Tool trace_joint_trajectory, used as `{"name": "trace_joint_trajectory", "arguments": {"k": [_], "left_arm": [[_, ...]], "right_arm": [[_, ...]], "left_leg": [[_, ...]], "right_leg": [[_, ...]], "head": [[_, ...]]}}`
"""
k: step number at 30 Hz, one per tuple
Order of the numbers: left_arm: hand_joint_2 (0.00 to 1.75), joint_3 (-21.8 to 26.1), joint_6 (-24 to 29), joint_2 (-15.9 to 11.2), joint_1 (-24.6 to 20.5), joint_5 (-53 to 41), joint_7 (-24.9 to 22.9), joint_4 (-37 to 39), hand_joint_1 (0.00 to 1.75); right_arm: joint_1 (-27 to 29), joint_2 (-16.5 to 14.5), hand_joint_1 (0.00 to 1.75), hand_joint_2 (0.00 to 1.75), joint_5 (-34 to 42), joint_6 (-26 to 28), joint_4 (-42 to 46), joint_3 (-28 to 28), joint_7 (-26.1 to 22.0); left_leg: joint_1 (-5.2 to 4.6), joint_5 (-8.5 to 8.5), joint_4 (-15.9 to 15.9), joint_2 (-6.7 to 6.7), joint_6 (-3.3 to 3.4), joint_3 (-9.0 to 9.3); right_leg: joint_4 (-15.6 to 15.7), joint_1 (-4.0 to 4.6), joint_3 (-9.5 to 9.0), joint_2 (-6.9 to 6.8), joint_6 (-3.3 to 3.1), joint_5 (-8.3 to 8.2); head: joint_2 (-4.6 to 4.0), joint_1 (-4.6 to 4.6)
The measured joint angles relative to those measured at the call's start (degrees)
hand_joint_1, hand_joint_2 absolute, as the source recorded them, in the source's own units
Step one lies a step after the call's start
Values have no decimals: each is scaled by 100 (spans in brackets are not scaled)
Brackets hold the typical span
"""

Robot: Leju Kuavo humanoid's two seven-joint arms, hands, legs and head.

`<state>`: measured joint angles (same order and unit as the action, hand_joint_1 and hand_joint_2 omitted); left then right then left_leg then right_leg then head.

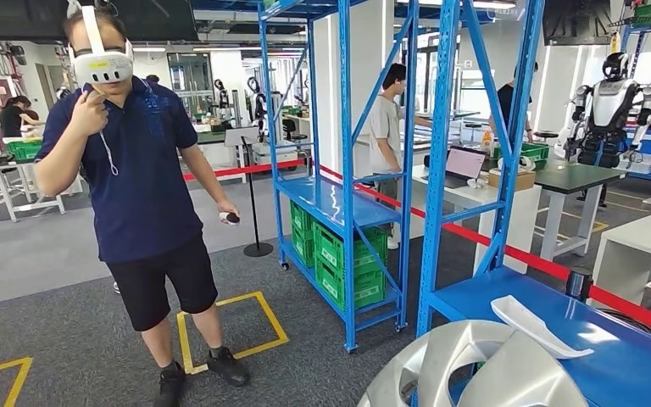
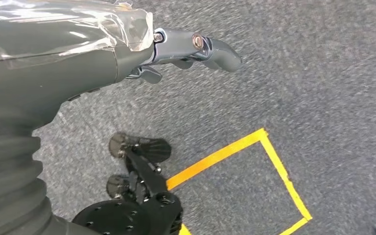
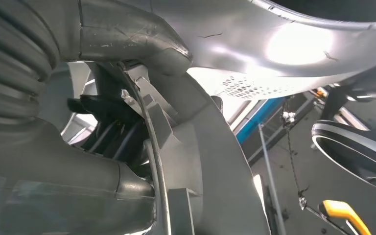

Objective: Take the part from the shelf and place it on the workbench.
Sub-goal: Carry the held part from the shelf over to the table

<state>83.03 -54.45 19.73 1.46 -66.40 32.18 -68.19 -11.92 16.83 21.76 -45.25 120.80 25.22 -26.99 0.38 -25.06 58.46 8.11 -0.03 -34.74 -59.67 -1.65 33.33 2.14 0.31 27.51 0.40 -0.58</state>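
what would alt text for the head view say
A large silver part fills the lower foreground beside a blue shelf holding a white curved piece. A person in a VR headset stands left on grey carpet.

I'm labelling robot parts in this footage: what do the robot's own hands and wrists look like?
In the left wrist view, the left hand has a smooth dark grey shell, a grey ribbed cover behind it, clear plastic film taped over the top, and a thick grey thumb with a round metal pin. In the right wrist view, the right hand shows the same grey ribbed cover, grey shell and darker fingers.
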Motion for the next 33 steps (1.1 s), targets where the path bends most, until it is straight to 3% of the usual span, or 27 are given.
{"name": "trace_joint_trajectory", "arguments": {"k": [2, 4, 5, 7, 8, 9, 11, 13, 15, 16, 18, 20, 22, 23, 24, 26, 28, 30, 31, 33], "left_arm": [[175, 31, 0, -3, 9, -4, 11, 0, 0], [175, 47, 4, -7, -23, -14, 28, 2, 0], [175, 51, 6, -9, -44, -18, 40, 13, 0], [175, 59, 5, -16, -62, -21, 63, 63, 0], [175, 71, 3, -25, -65, -20, 73, 92, 0], [175, 88, 1, -36, -65, -17, 78, 116, 0], [175, 124, -2, -74, -71, -10, 84, 141, 0], [175, 143, -4, -117, -93, 4, 91, 153, 0], [175, 172, -14, -157, -110, 10, 96, 161, 0], [175, 190, -28, -166, -108, 1, 99, 168, 0], [175, 215, -65, -166, -109, -22, 110, 178, 0], [175, 224, -102, -143, -127, -59, 130, 184, 0], [175, 239, -119, -117, -138, -115, 161, 184, 0], [175, 250, -123, -107, -137, -143, 180, 184, 0], [175, 266, -127, -102, -133, -172, 196, 184, 0], [175, 295, -139, -101, -127, -209, 219, 178, 0], [175, 319, -154, -102, -124, -223, 234, 151, 0], [175, 353, -165, -99, -101, -227, 249, 130, 0], [175, 373, -169, -97, -84, -231, 254, 126, 0], [175, 397, -173, -95, -67, -236, 263, 110, 0]], "right_arm": [[-11, -14, 175, 175, -4, -19, -12, -2, 5], [-17, -24, 175, 175, -10, -47, -21, -2, 9], [-17, -26, 175, 175, -10, -58, -28, -2, 9], [-17, -27, 175, 175, -13, -71, -56, 0, 7], [-17, -28, 175, 175, -14, -79, -70, 1, 3], [-17, -31, 175, 175, -15, -86, -79, 2, -2], [-14, -42, 175, 175, -19, -98, -83, 4, -14], [-7, -51, 175, 175, -20, -107, -86, 8, -26], [-4, -62, 175, 175, -22, -113, -91, 19, -45], [-4, -67, 175, 175, -21, -115, -93, 27, -60], [-5, -60, 175, 175, 2, -121, -92, 39, -106], [-1, -39, 175, 175, 26, -126, -93, 49, -128], [7, -22, 175, 175, 31, -109, -94, 75, -102], [7, -16, 175, 175, 36, -89, -94, 93, -78], [4, -13, 175, 175, 47, -63, -94, 110, -51], [-12, -11, 175, 175, 79, -12, -96, 146, -1], [-27, -13, 175, 175, 108, 13, -94, 182, 25], [-41, -13, 175, 175, 122, 22, -90, 215, 37], [-51, -13, 175, 175, 125, 26, -90, 225, 42], [-68, -15, 175, 175, 129, 32, -89, 242, 43]], "left_leg": [[9, -94, 174, -207, -39, -94], [10, -354, 758, -580, -78, -396], [17, -489, 1125, -693, -88, -596], [20, -591, 1573, -778, -79, -871], [10, -508, 1509, -796, -51, -859], [-15, -354, 1241, -832, -1, -732], [-122, -58, 482, -1073, 144, -329], [-215, 18, 86, -1250, 234, -122], [-234, 28, -2, -1156, 266, -86], [-221, 65, -86, -1082, 278, -24], [-170, 156, -259, -942, 305, 116], [-132, 201, -309, -788, 306, 154], [-110, 199, -297, -602, 289, 145], [-91, 190, -280, -505, 267, 143], [-64, 173, -248, -412, 232, 140], [-13, 100, -112, -233, 113, 96], [11, 23, 23, -104, 10, 15], [41, 6, 59, -26, -29, -40], [52, 0, 79, -72, -41, -63], [55, -139, 365, -387, -63, -210]], "right_leg": [[7, 4, -17, -100, -65, 2], [13, 35, -40, -218, -118, 19], [12, 56, -44, -285, -135, 31], [11, 97, -48, -427, -165, 54], [11, 117, -54, -497, -179, 65], [14, 137, -63, -562, -188, 78], [28, 171, -95, -682, -190, 101], [56, 178, -124, -795, -163, 120], [97, 170, -167, -918, -128, 134], [93, 166, -187, -890, -116, 146], [-142, 150, -105, -602, -111, 258], [-815, 111, 248, -301, -109, 509], [-1377, 66, 586, -235, -46, 648], [-1364, 36, 616, -228, 22, 585], [-1134, 0, 531, -211, 106, 441], [-405, -78, 207, -66, 262, 118], [-63, -93, 38, 44, 220, 7], [-84, -60, 41, -16, 73, 20], [-81, -50, 38, -62, 30, 18], [-74, -32, 11, -161, -36, 25]], "head": [[1, -18], [0, -33], [0, -37], [0, -40], [1, -41], [1, -42], [1, -42], [1, -41], [1, -46], [1, -43], [1, -41], [1, -33], [2, -23], [2, -22], [2, -21], [1, -11], [0, -5], [1, -13], [1, -17], [1, -35]]}}
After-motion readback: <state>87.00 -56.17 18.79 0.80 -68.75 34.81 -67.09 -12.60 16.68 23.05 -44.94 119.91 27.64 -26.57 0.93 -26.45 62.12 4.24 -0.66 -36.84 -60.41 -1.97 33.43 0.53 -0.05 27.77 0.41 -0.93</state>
